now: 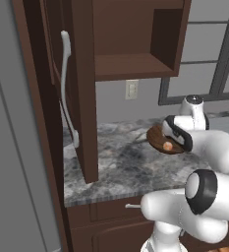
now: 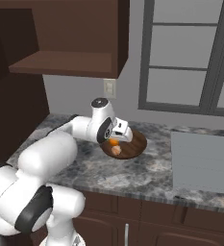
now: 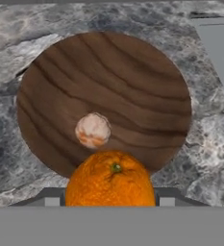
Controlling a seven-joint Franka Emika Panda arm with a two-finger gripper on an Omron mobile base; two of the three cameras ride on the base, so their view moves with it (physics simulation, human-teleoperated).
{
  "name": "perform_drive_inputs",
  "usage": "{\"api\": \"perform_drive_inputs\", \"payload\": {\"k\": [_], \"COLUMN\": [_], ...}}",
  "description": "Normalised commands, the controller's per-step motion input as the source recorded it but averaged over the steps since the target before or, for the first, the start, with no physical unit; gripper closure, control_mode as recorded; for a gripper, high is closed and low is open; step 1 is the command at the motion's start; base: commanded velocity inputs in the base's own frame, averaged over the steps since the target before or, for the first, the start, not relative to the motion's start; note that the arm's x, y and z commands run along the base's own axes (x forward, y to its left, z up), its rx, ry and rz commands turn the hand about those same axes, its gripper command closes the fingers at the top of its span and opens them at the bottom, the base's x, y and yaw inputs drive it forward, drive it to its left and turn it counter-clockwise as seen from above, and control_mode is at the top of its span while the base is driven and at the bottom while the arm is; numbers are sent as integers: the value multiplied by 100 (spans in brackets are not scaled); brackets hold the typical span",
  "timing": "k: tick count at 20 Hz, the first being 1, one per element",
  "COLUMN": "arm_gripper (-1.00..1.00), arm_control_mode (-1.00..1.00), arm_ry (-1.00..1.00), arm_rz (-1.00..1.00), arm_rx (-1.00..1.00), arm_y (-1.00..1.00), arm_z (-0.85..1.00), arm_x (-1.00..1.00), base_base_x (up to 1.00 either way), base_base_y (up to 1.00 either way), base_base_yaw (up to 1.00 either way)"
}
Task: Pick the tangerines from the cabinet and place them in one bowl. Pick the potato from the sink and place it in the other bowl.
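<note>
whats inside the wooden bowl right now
One small pale orange-tan round thing lies inside the wooden bowl. The tangerine held in the gripper above it hides the bowl's near edge.

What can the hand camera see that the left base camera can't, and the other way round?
Hand view: the tangerine up close, gripped in the end effector, with its green stem dot. Left base view: the cabinet, its curved handle and a wall outlet. Both: the wooden bowl on the marbled counter.
</note>
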Motion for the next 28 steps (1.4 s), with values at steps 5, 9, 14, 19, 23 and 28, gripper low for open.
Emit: {"api": "perform_drive_inputs", "payload": {"k": [5,9,14,19,23,28], "arm_gripper": [100,100,100,100,100,100], "arm_control_mode": [-100,-100,-100,-100,-100,-100], "arm_ry": [4,3,1,2,3,8], "arm_rz": [0,0,0,0,0,0], "arm_rx": [0,2,5,3,1,0], "arm_y": [-7,-16,-27,-18,-7,0], "arm_z": [-46,-40,-24,-23,-28,-21], "arm_x": [46,45,43,40,34,13], "base_base_x": [0,0,0,0,0,0], "base_base_y": [0,0,0,0,0,0], "base_base_yaw": [0,0,0,0,0,0]}}
